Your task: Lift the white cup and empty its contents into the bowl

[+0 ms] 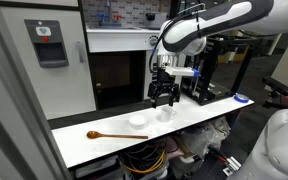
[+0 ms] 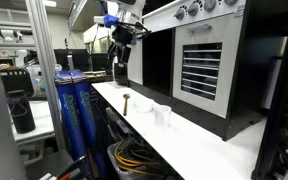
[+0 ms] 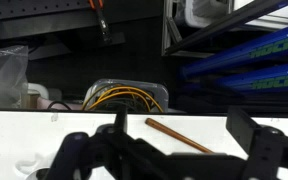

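The white cup (image 1: 165, 113) stands upright on the white table (image 1: 209, 112), with the low white bowl (image 1: 137, 121) beside it. Both exterior views show them; the cup (image 2: 165, 116) is nearer that camera than the bowl (image 2: 144, 108). What is inside the cup is hidden from every view. My gripper (image 1: 164, 99) hangs above the table, high up and off to one side of the cup, and touches nothing. In the wrist view the gripper (image 3: 179, 135) is open, its dark fingers (image 3: 246, 128) spread wide with only table and a wooden spoon handle between them. The gripper (image 2: 121, 42) sits high in an exterior view.
A brown wooden spoon (image 1: 104, 134) lies on the table past the bowl, its handle (image 3: 179, 136) showing in the wrist view. A blue disc (image 1: 242, 98) rests at the table's far end. Cables (image 3: 124, 98) are bundled below the table edge. Blue packages (image 2: 74, 110) stand alongside.
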Controlling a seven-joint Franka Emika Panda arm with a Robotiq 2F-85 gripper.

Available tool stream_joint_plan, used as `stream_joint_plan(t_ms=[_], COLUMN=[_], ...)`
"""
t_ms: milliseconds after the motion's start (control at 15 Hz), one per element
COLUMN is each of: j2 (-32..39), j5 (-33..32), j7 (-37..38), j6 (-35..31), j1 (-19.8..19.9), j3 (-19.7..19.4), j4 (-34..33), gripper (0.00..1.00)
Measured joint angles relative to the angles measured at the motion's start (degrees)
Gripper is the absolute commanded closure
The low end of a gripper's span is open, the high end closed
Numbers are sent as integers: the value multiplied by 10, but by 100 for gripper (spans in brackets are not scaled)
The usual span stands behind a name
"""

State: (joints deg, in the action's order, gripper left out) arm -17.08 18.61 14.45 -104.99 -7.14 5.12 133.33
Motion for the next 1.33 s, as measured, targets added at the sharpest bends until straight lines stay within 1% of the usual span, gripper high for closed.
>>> stream_joint_plan(t_ms=[333, 467, 600, 733, 867, 1067, 1333], j2=[0, -2, -8, -21, -41, -84, -162], j5=[-3, -12, -36, -76, -124, -188, -261], j7=[-2, -13, -42, -84, -127, -201, -307], j6=[-1, -4, -7, -14, -31, -78, -172], j1=[0, 0, 1, 1, 4, 8, 16], j3=[0, 0, 0, -1, -3, -19, -63], j4=[0, 1, 8, 24, 54, 123, 230], gripper=[0, 0, 0, 0, 0, 0, 0])
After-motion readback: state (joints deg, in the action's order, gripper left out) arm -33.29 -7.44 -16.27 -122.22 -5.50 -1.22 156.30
